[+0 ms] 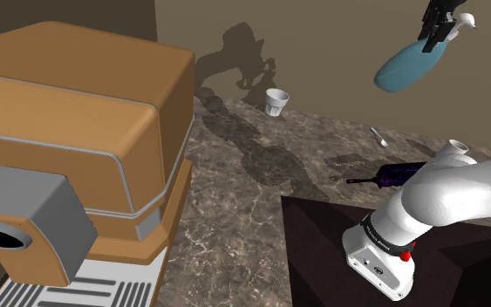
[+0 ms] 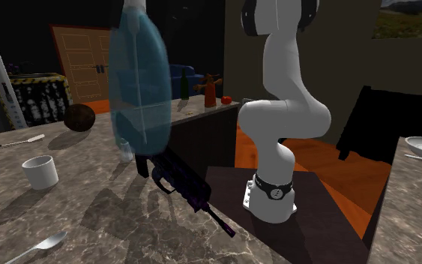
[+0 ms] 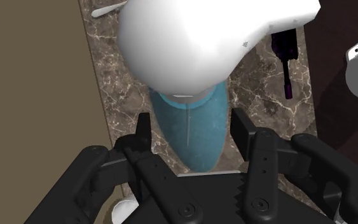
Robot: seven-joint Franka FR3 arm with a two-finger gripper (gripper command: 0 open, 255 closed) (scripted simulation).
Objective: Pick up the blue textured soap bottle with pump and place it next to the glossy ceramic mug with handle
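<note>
Your black two-finger gripper (image 3: 191, 129) clasps the blue teardrop soap bottle with white pump (image 1: 406, 68) by its pump end, tilted high above the brown marbled counter (image 1: 235, 218), far to the shoulder view's right of the small white mug (image 1: 276, 101), where a hasty swing could loosen that hold.

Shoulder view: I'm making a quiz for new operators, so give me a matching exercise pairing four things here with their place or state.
Things:
1. soap bottle
2. mug
3. dark purple object
4. brown machine

Places or states:
A. lying flat on the marble counter beside the stand
B. standing upright near the wall
C. bulky, at the view's left
D. blue, held in the air by the gripper

Pairs: 1-D, 2-B, 3-A, 4-C.
</note>
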